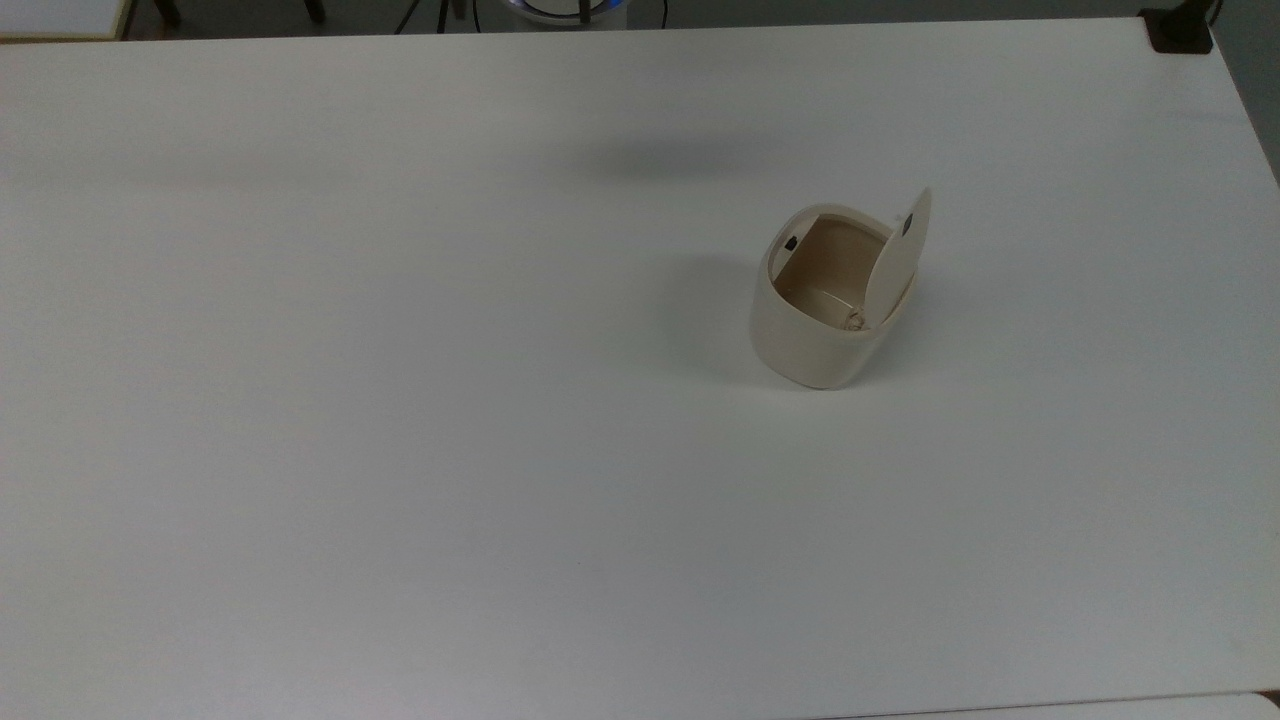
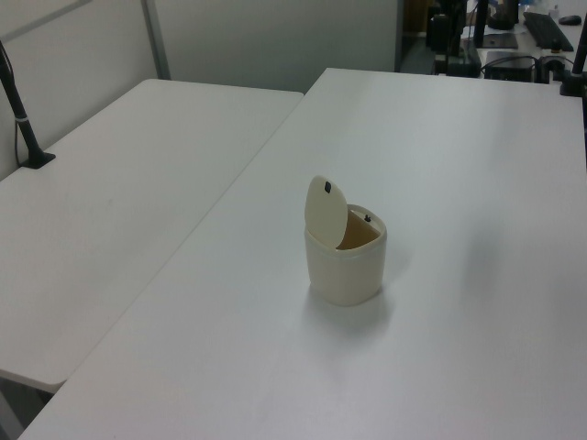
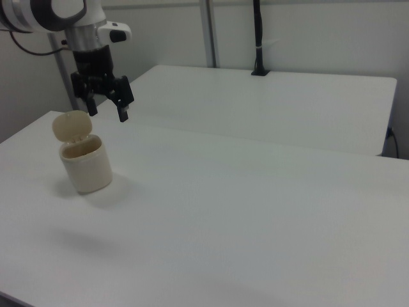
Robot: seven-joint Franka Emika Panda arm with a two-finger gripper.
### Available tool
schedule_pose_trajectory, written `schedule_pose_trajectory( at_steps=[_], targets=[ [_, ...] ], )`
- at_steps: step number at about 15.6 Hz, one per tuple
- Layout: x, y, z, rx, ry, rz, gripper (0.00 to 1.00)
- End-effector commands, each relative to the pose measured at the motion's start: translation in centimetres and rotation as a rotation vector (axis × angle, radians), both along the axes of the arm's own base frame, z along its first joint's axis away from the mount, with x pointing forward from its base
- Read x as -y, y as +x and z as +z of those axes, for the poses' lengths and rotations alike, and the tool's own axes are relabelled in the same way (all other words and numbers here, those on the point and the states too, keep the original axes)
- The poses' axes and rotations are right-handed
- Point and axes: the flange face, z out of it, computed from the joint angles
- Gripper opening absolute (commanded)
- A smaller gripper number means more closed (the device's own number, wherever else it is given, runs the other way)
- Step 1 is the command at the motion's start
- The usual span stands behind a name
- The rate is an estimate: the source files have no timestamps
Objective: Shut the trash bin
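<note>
In the right view, the claw [image 3: 108, 110] hangs above-right of the trash bin [image 3: 85, 164].

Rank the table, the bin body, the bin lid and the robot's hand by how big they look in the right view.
1. Table
2. Bin body
3. Hand, close to the bin body; its distance from the camera is unclear, so this rank is unsure
4. Bin lid

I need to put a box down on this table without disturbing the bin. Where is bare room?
Nearly the whole table is bare: everything on the top view's left of the trash bin, plus the wide strip below it. Avoid the patch around the bin, where its lid stands open and the open gripper hangs nearby in the right view.
</note>
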Motion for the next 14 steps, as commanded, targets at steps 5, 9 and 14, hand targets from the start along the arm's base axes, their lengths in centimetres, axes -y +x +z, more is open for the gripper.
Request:
schedule_pose_trajectory(
  at_steps=[5,9,14],
  targets=[
    [-9.1,0.6,-3.9,-0.074,0.013,0.619,0.96],
    [-13.6,1.8,-3.8,-0.016,0.000,0.710,0.39],
    [-15.9,2.9,-1.4,0.102,0.018,0.735,0.00]
  ],
)
